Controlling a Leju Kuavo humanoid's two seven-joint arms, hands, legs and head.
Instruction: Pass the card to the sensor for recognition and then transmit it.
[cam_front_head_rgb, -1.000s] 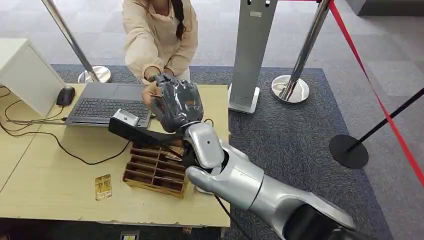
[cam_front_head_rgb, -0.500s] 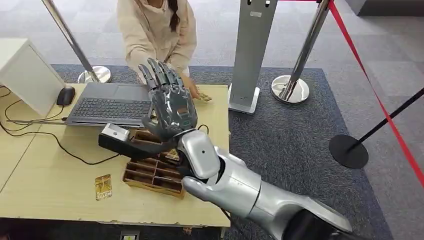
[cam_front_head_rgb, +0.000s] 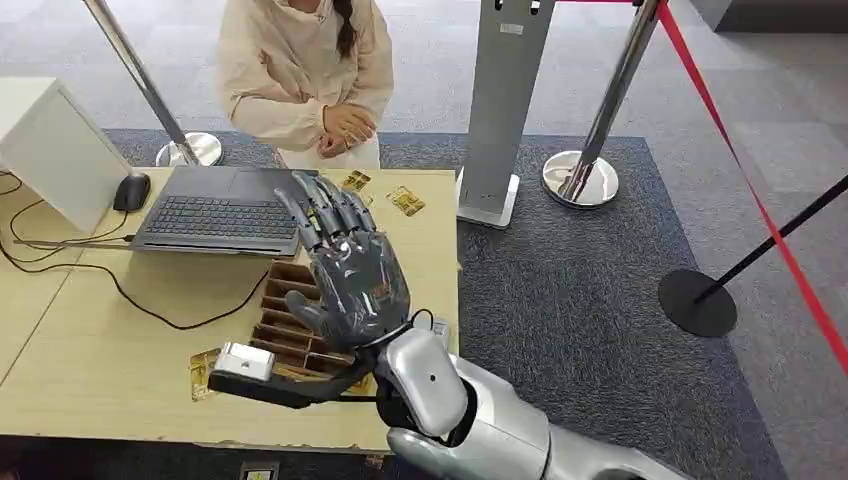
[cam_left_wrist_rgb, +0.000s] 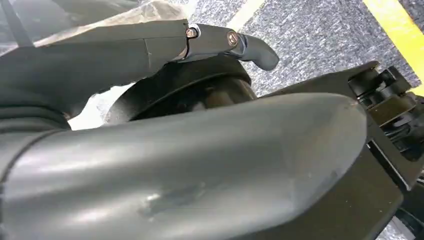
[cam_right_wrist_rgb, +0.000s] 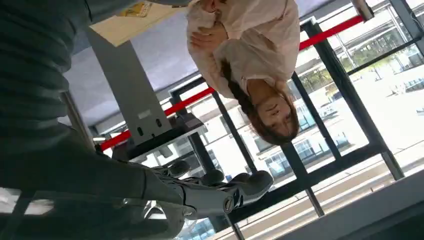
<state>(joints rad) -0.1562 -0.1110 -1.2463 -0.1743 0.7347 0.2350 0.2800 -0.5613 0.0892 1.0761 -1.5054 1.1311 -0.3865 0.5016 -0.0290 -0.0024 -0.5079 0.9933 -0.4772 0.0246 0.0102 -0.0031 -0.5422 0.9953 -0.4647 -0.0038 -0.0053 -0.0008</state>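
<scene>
My right hand (cam_front_head_rgb: 350, 275) is raised over the wooden divided tray (cam_front_head_rgb: 283, 308), fingers spread, with nothing in it. In the right wrist view its fingers (cam_right_wrist_rgb: 220, 192) stretch out empty toward the person (cam_right_wrist_rgb: 250, 55). Two gold cards lie on the table's far edge in front of the person: one (cam_front_head_rgb: 356, 180) beside the laptop, the other (cam_front_head_rgb: 405, 200) a little to its right. A third gold card (cam_front_head_rgb: 200, 375) lies near the front edge, partly hidden by my wrist camera mount. My left hand (cam_left_wrist_rgb: 200, 165) hangs beside my body over grey carpet, holding nothing.
A person (cam_front_head_rgb: 300, 70) stands behind the table with hands clasped. A laptop (cam_front_head_rgb: 215, 210), a mouse (cam_front_head_rgb: 131, 190) and cables lie at the back left beside a white box (cam_front_head_rgb: 45, 145). A tall grey kiosk (cam_front_head_rgb: 505, 100) and stanchion posts (cam_front_head_rgb: 600, 120) stand to the right.
My right hand was closed at the person's hand over the laptop; it has opened and drawn back toward me. The person set a card on the table's far edge and drew her hands back.
</scene>
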